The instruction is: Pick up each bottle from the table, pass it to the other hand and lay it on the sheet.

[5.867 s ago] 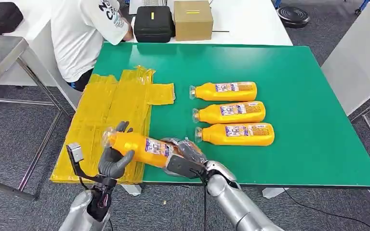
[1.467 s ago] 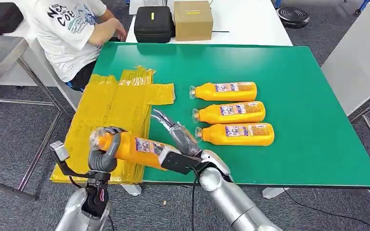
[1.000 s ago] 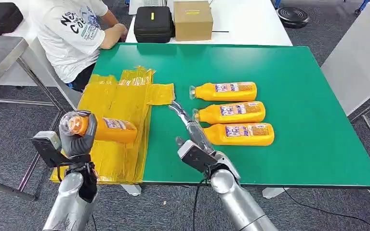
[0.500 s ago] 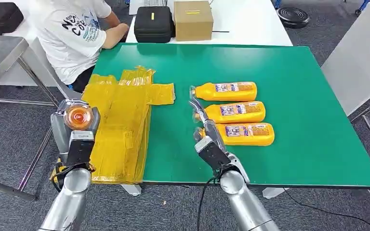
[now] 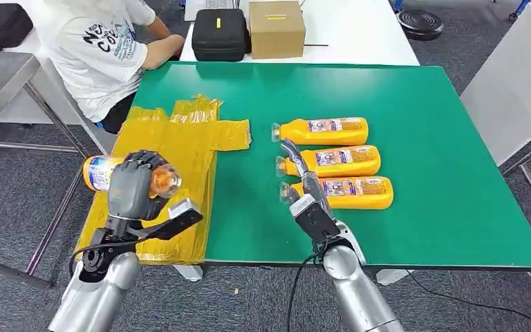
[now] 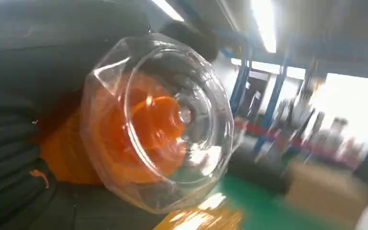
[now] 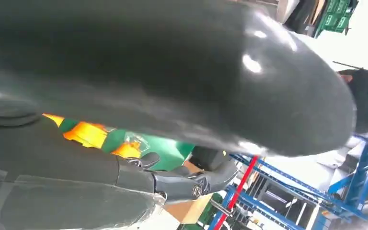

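Left hand wraps dark fingers round the neck end of an orange plastic bottle with a clear domed cap, carrying it in the air over the outer edge of the crinkled yellow plastic sheet. The cap points toward the sheet and the labelled base points away from it. In the left wrist view the clear cap bulges out past the fingers.

Green-topped desk: the sheet covers its end nearest the left arm and hangs over the edge. Three more orange bottles lie side by side on the green beyond the sheet: the farthest, the middle and the nearest, caps all toward the sheet.

Right hand holds nothing. Its fingers are stretched out nearly straight over the cap ends of the middle and nearest bottles; contact cannot be told.

Handling, as judged: the bottles look full, so moderately heavy. Smooth plastic and glossy label would be slippery, and the round body would roll once laid down. The cap looks thin and brittle, so the body below the shoulder is the better place to grip. The sheet is soft and may slide.

Left forearm is raised, wrist turned so the bottle lies about level.

A person in a white printed T-shirt sits at the far corner beyond the sheet.
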Available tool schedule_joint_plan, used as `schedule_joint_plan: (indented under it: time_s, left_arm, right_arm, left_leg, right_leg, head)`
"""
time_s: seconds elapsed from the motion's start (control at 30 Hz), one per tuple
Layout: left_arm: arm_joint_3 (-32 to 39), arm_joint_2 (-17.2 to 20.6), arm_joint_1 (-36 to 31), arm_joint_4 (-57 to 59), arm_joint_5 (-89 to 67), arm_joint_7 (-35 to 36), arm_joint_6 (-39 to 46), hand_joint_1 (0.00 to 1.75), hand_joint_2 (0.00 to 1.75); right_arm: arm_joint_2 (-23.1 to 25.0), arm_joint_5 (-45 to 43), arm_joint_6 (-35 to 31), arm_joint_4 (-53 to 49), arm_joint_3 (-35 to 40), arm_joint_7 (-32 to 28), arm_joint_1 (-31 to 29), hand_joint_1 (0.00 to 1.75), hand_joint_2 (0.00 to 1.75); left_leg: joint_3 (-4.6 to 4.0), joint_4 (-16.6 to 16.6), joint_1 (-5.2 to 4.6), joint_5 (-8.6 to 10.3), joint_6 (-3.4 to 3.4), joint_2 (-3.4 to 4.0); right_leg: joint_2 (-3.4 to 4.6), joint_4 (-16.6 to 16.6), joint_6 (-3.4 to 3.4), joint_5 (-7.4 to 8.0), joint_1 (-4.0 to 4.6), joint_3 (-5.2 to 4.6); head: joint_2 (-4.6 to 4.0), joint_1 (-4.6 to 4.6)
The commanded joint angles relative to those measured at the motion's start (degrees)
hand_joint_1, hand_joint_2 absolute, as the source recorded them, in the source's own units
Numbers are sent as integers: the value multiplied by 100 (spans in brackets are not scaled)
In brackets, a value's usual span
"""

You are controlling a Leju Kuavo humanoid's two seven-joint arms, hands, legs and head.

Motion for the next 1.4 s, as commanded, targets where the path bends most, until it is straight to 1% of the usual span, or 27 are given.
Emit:
schedule_joint_plan:
  time_s: [0.03, 0.07, 0.1, 0.13, 0.17, 0.2, 0.27, 0.47, 0.5, 0.57, 0.6, 0.63, 0.7, 0.73, 0.77, 0.83, 0.9, 0.97, 1.03, 1.1, 1.13, 1.2, 1.23, 1.27, 1.3, 1.33, 1.4]
  left_arm:
    - [-605, 376, -415, 1577, -996, 656, -206, 175, 175]
    - [-622, 329, -546, 1865, -1167, 787, -220, 175, 175]
    - [-670, 309, -678, 2105, -1389, 951, -217, 175, 175]
    - [-658, 252, -797, 2311, -1492, 1047, -201, 175, 175]
    - [-691, 194, -1016, 2725, -1747, 1242, -140, 175, 175]
    - [-651, 119, -1161, 3013, -1760, 1255, -54, 175, 175]
    - [-641, 31, -1370, 3372, -1854, 1281, 56, 175, 175]
    - [-641, 31, -1370, 3372, -1854, 1281, 56, 175, 175]
    - [-640, 29, -1356, 3372, -1856, 1281, 70, 175, 175]
    - [-640, 29, -1356, 3372, -1856, 1281, 70, 175, 175]
    - [-640, 29, -1356, 3372, -1856, 1281, 70, 175, 175]
    - [-640, 29, -1356, 3372, -1856, 1281, 70, 175, 175]
    - [-562, -55, -1426, 3491, -1911, 1344, 130, 175, 175]
    - [-653, -75, -1573, 3701, -1929, 1474, 251, 175, 175]
    - [-571, -196, -1746, 4048, -1929, 1479, 493, 175, 175]
    - [-602, -318, -2039, 4443, -1929, 1539, 752, 175, 175]
    - [-460, -474, -2325, 4787, -1917, 1459, 873, 175, 175]
    - [-342, -600, -2551, 5010, -1872, 1374, 856, 175, 175]
    - [-181, -666, -2635, 5169, -1691, 1246, 815, 175, 175]
    - [-128, -675, -2649, 5230, -1661, 1256, 857, 175, 175]
    - [-128, -682, -2676, 5258, -1671, 1255, 820, 175, 175]
    - [-81, -710, -2738, 5284, -1624, 1210, 807, 175, 175]
    - [-87, -729, -2818, 5295, -1635, 1216, 765, 175, 175]
    - [-54, -767, -2905, 5382, -1602, 1183, 773, 175, 175]
    - [-55, -788, -2954, 5394, -1602, 1184, 733, 175, 175]
    - [-17, -822, -3025, 5476, -1533, 1094, 678, 175, 175]
    - [-4, -860, -3072, 5532, -1493, 1034, 659, 175, 175]
  right_arm:
    - [-63, -12, 210, -110, -143, 55, -206, 0, 0]
    - [-54, -14, 218, -120, -137, 59, -244, 0, 0]
    - [-44, -16, 212, -151, -144, 55, -256, 0, 0]
    - [-39, -17, 213, -198, -148, 55, -255, 0, 0]
    - [-43, -21, 222, -295, -163, 60, -234, 0, 0]
    - [-46, -15, 207, -390, -175, 58, -205, 0, 0]
    - [-69, -36, 244, -533, -205, 92, -157, 0, 0]
    - [-69, -36, 244, -533, -205, 92, -157, 0, 0]
    - [-69, -35, 238, -526, -205, 88, -144, 0, 0]
    - [-69, -35, 238, -526, -205, 88, -144, 0, 0]
    - [-69, -35, 238, -526, -205, 88, -144, 0, 0]
    - [-69, -35, 238, -526, -205, 88, -144, 0, 0]
    - [-76, -37, 239, -596, -225, 92, -122, 0, 0]
    - [-99, -43, 240, -684, -236, 98, -86, 0, 0]
    - [-129, -37, 232, -775, -239, 94, -36, 0, 0]
    - [-140, -10, 225, -842, -236, 113, -5, 0, 0]
    - [-119, 13, 228, -863, -235, 139, 8, 0, 0]
    - [-115, 44, 235, -873, -217, 170, 82, 0, 0]
    - [-141, 81, 265, -832, -183, 129, 210, 0, 0]
    - [-141, 117, 284, -766, -155, 60, 246, 0, 0]
    - [-137, 121, 283, -739, -159, 54, 236, 0, 0]
    - [-130, 123, 283, -708, -176, 51, 211, 0, 0]
    - [-133, 123, 283, -698, -183, 51, 205, 0, 0]
    - [-125, 123, 283, -662, -197, 51, 193, 0, 0]
    - [-128, 123, 283, -656, -200, 51, 197, 0, 0]
    - [-131, 120, 279, -638, -204, 61, 202, 0, 0]
    - [-150, 123, 286, -624, -202, 43, 233, 0, 0]
  left_leg:
    - [20, -6, 1, -3, -8, -4]
    - [33, -4, 8, -10, -13, -6]
    - [20, -4, 4, -4, -9, -7]
    - [37, -1, 9, -12, -14, -9]
    - [25, 0, 8, -6, -11, -14]
    - [16, -2, 3, -2, -8, -13]
    - [22, 4, 10, -4, -11, -24]
    - [12, -1, 2, 1, -6, -8]
    - [31, 3, 9, -11, -12, -11]
    - [16, 1, 6, -3, -8, -7]
    - [34, 3, 12, -13, -14, -8]
    - [27, 4, 9, -10, -12, -7]
    - [29, 5, 11, -11, -13, -7]
    - [20, 4, 8, -6, -10, -9]
    - [30, 8, 13, -12, -14, -14]
    - [8, 5, 7, 1, -8, -21]
    - [14, 9, 11, -2, -10, -31]
    - [6, 6, 7, 2, -8, -23]
    - [17, 10, 12, -4, -13, -32]
    - [12, 2, 5, 2, -9, -18]
    - [33, 5, 15, -9, -15, -19]
    - [15, 3, 6, -1, -10, -9]
    - [29, 8, 12, -11, -15, -8]
    - [15, 6, 8, -4, -12, -9]
    - [30, 14, 15, -15, -18, -12]
    - [13, 9, 11, -3, -12, -16]
    - [27, 16, 17, -13, -17, -17]
  right_leg:
    - [-7, -4, -7, -7, 2, 21]
    - [-9, -5, -11, -12, 9, 36]
    - [-9, -3, -8, -8, 5, 22]
    - [-12, -2, -13, -16, 10, 40]
    - [-16, -1, -11, -11, 9, 30]
    - [-14, 0, -7, -8, 4, 18]
    - [-25, 0, -10, -12, 11, 31]
    - [-9, -2, -5, -5, 2, 15]
    - [-13, -1, -11, -16, 10, 37]
    - [-7, -2, -7, -7, 7, 20]
    - [-10, -2, -12, -17, 13, 40]
    - [-9, 0, -10, -14, 10, 31]
    - [-9, 0, -12, -15, 13, 34]
    - [-10, 0, -8, -10, 9, 24]
    - [-16, 1, -12, -17, 14, 38]
    - [-21, 1, -6, -7, 8, 15]
    - [-32, 2, -9, -13, 13, 25]
    - [-23, 1, -6, -6, 8, 14]
    - [-33, 2, -10, -15, 13, 31]
    - [-17, -3, -6, -5, 6, 20]
    - [-20, -5, -12, -15, 16, 45]
    - [-8, -1, -7, -6, 6, 21]
    - [-10, 1, -12, -15, 13, 36]
    - [-10, 2, -9, -8, 8, 21]
    - [-15, 5, -14, -19, 16, 40]
    - [-16, 2, -9, -9, 12, 22]
    - [-19, 5, -13, -18, 19, 39]
  head:
    - [0, 0]
    - [0, 0]
    - [0, 2]
    - [0, 0]
    - [0, 2]
    - [0, 0]
    - [0, 2]
    - [0, 2]
    - [0, 2]
    - [0, 0]
    - [0, 0]
    - [0, 0]
    - [0, 0]
    - [0, 0]
    - [0, 2]
    - [0, 2]
    - [0, 0]
    - [0, 0]
    - [0, 2]
    - [0, 2]
    - [0, 2]
    - [0, 2]
    - [0, 0]
    - [0, 0]
    - [0, 0]
    - [0, 0]
    - [0, 0]
